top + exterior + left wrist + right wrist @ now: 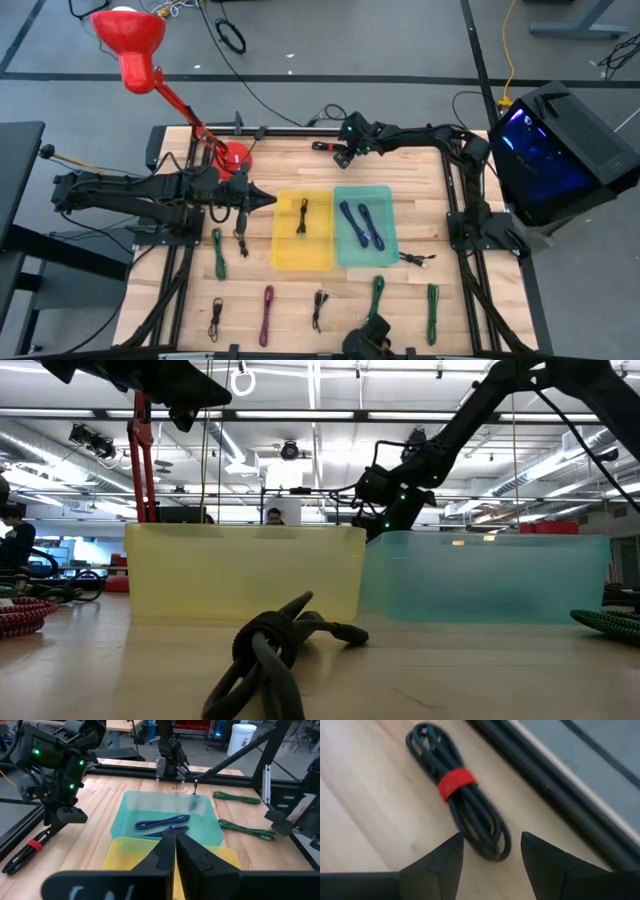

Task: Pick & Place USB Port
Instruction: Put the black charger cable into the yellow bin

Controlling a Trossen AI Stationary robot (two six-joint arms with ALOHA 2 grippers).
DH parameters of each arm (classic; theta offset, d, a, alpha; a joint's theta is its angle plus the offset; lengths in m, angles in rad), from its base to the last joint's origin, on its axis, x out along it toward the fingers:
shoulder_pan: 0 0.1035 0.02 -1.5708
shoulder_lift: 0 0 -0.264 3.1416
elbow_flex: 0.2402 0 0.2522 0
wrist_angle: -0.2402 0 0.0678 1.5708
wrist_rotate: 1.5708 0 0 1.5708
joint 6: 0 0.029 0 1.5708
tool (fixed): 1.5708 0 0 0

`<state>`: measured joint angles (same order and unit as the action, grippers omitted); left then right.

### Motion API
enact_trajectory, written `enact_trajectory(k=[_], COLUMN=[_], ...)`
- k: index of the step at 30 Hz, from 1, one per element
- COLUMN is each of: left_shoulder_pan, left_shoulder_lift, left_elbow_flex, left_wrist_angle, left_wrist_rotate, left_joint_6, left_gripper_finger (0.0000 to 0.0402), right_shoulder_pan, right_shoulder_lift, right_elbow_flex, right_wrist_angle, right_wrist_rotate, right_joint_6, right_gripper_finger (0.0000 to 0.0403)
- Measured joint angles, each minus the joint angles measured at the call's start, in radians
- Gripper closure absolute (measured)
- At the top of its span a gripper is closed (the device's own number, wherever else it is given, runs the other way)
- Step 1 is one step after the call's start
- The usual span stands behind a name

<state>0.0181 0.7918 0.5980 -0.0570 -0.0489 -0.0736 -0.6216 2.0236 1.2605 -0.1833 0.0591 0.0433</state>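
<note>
Yellow tray [288, 255] is sitting mid-table and serving as the landmark. Teal tray [390, 228] is lying just beside it, touching along one edge, with two blue cables [360, 224] inside; one black cable [303, 217] is lying in the yellow tray. Left gripper [268, 200] is hanging at the yellow tray's left rim, fingers pressed together on nothing. Right gripper [491, 851] is hovering at the table's far edge, beyond the teal tray, fingers spread wide and empty above a coiled black cable with a red band [457, 796], which is resting on the wood. More cables, green [432, 300], purple [267, 314] and black [217, 318], are lying along the near edge.
</note>
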Motion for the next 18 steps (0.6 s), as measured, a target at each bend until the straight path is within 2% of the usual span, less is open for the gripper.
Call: enact_trajectory(k=[4, 8, 11, 15, 18], left_shoulder_pan=[0.0, 0.0, 0.0, 0.0, 0.0], left_shoulder_lift=[0.0, 0.0, 0.0, 0.0, 0.0], left_elbow_flex=[0.0, 0.0, 0.0, 0.0, 0.0], left_wrist_angle=[0.0, 0.0, 0.0, 0.0, 0.0], left_wrist_rotate=[0.0, 0.0, 0.0, 0.0, 0.0], left_joint_6=[0.011, 0.019, 0.019, 0.035, 0.036], left_gripper_finger=[0.0383, 0.0383, 0.0383, 0.0383, 0.0383], right_shoulder_pan=[-0.001, 0.001, 0.002, 0.002, 0.004], right_shoulder_lift=[0.003, 0.004, 0.004, 0.004, 0.004], right_elbow_flex=[0.006, 0.006, 0.006, 0.006, 0.006], right_wrist_angle=[-0.021, -0.048, -0.067, -0.077, -0.076], right_wrist_rotate=[0.012, 0.012, 0.012, 0.002, -0.006], right_joint_6=[-0.028, -0.066, -0.09, -0.107, -0.102], right_gripper_finger=[0.0207, 0.0238, 0.0284, 0.0381, 0.0396])
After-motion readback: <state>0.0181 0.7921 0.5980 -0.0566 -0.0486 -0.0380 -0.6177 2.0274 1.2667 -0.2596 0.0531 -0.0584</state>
